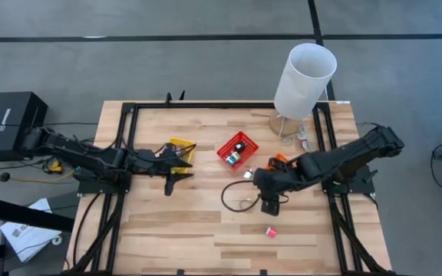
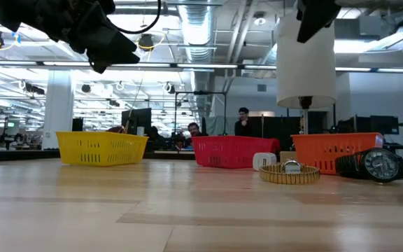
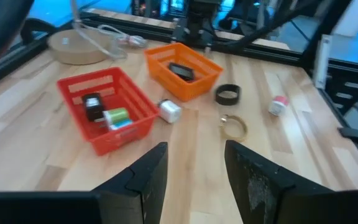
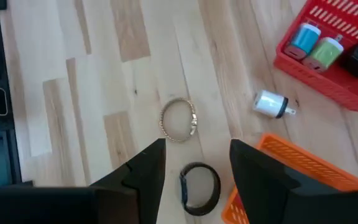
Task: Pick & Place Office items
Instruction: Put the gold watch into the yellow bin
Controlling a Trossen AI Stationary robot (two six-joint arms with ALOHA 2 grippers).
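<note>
Right end effector released, empty, hovering over black watch beside orange basket, likely lining up grab. Gold watch, white plug loose on tabletop nearby. Left end effector released, waiting by yellow basket.

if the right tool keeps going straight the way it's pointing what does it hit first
Probably the black watch, lying just ahead between the open right tool fingers; the gold watch lies beyond. Depth is uncertain.
</note>
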